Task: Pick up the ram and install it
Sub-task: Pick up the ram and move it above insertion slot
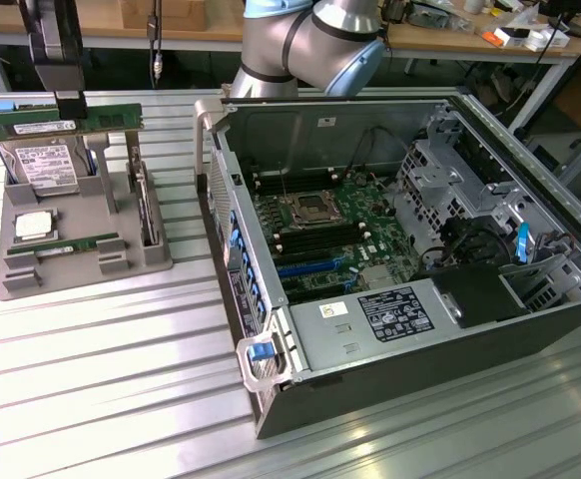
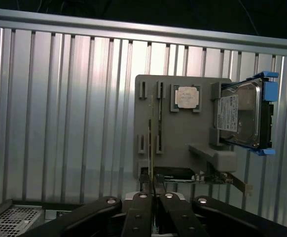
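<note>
The ram (image 1: 31, 124) is a long green stick with a white label, and it hangs level above the grey parts holder (image 1: 81, 264) at the exterior view's left. My gripper (image 1: 69, 108) comes down onto its middle and is shut on it. In the wrist view the ram (image 2: 151, 133) shows edge-on as a thin line rising from between my black fingers (image 2: 144, 207). The open computer case (image 1: 271, 329) lies at the exterior view's right, with the motherboard's memory slots (image 1: 315, 239) exposed beside the processor socket.
On the holder lie a silver hard drive (image 1: 43, 165), a square processor chip (image 1: 33, 225) and a second green stick (image 1: 66, 244). A card (image 1: 146, 205) stands upright at the holder's edge. The arm's base and shoulder stand behind the case. The table is ribbed metal.
</note>
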